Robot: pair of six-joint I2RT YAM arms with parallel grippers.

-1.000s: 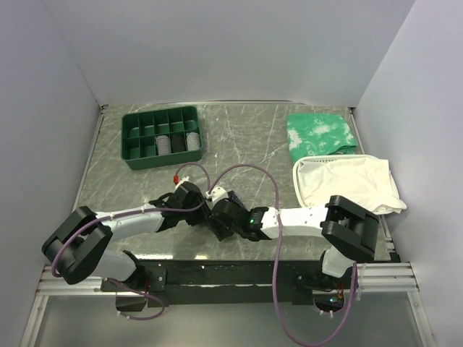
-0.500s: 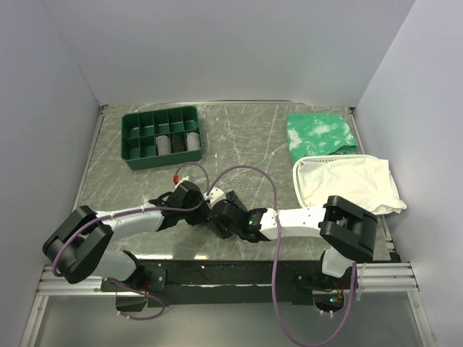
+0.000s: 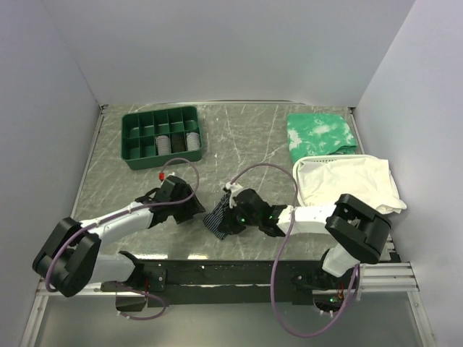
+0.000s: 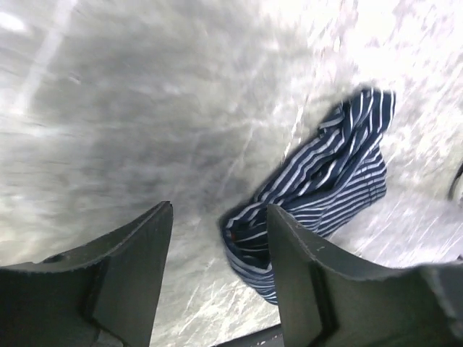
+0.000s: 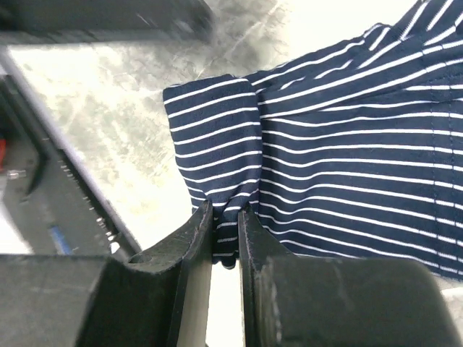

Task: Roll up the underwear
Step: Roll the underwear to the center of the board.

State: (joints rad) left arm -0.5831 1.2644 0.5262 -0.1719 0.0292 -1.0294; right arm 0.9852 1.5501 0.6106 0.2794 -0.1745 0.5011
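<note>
One end effector [image 5: 225, 215] tight on underwear [image 5: 347, 144]

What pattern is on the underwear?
The underwear is dark navy with thin white stripes; clearest in the right wrist view.

We've got navy stripes on mottled grey here.
We see the underwear [image 5: 347, 144] in deep navy with thin white stripes, the right fingers [image 5: 181, 289] matte black against it, the left fingers [image 4: 130, 267] dark grey. The worktop [image 3: 246, 137] is grey-green, veined with pale streaks. Up left we spot a dark green tray [image 3: 163, 162] with grey, black and white rolls [image 3: 177, 142]. Over right there's a green-and-white mottled cloth [image 3: 320, 132] and a plain white cloth [image 3: 346, 183]. The left arm [image 3: 119, 217] and right arm [image 3: 311, 215] run white with black joints, trailing purple cables [image 3: 278, 260].
</note>
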